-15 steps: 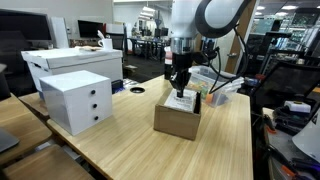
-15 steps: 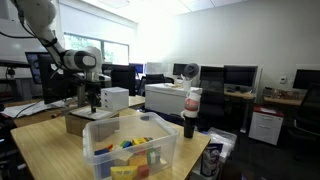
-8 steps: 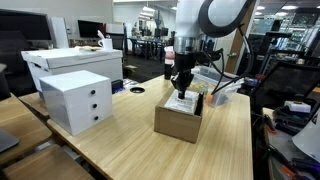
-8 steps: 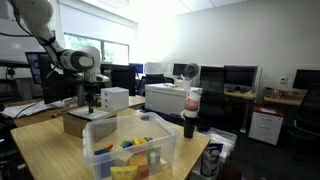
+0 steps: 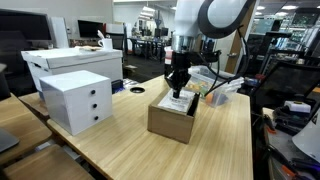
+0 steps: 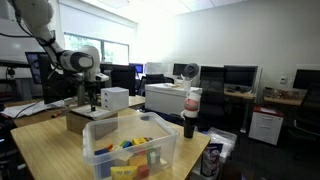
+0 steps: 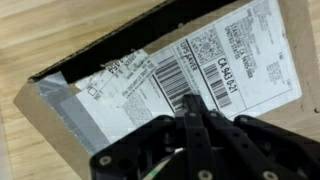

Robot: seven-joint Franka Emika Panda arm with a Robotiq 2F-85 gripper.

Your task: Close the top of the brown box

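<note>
So the brown box [image 5: 168, 122] sits on the wooden tabletop [image 5: 110, 152] about mid-frame in an exterior view, well apart from the white drawer unit [image 5: 76, 100] on its left. From the opposite side it's at the left, behind the clear plastic bin [image 6: 130, 150].

What's changed: compared with half a second ago the box has scooted a bit toward the left of the frame, and the arm has come along with it. The pincer [image 5: 177, 90] is right down on the top of the carton. In the wrist view its fingers look pressed together with nothing between them, and their tips rest on the flap with the white shipping label [image 7: 190, 65].

My read is that the push is dragging the whole carton along as well as folding the flap. The labelled flap looks nearly flat, but a dark gap [image 7: 110, 45] still shows along its upper-left edge, so the top isn't fully shut yet. I'd guess it needs a more straight-down press, or the box will just slide further. I can't tell how the remaining flaps sit.
</note>
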